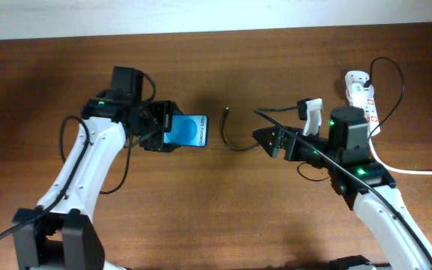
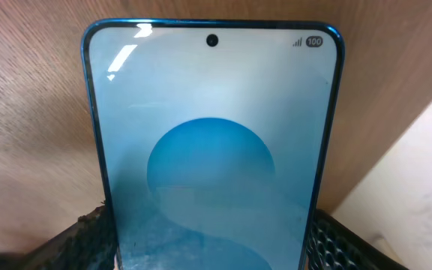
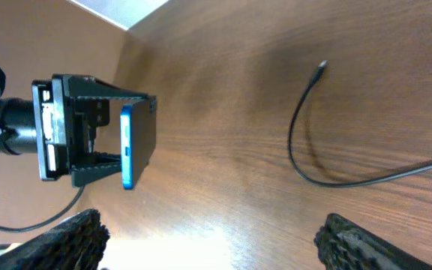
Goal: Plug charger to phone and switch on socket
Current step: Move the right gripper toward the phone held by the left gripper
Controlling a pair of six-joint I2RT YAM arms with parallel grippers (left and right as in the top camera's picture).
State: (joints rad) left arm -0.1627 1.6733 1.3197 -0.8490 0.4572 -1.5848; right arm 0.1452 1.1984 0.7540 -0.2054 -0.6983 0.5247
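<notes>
Clamped by the left jaws around its middle: Galaxy phone (image 1: 193, 131), left of centre in the overhead frame, blue screen up. Spread wide and holding nothing, right of centre: right jaws, aimed at the phone. Between the two, on the wooden surface (image 1: 216, 217): black charger cable (image 1: 224, 131), curled in a loop, plug tip free, apart from the phone. At upper right: white socket strip (image 1: 362, 94), red switches.
</notes>
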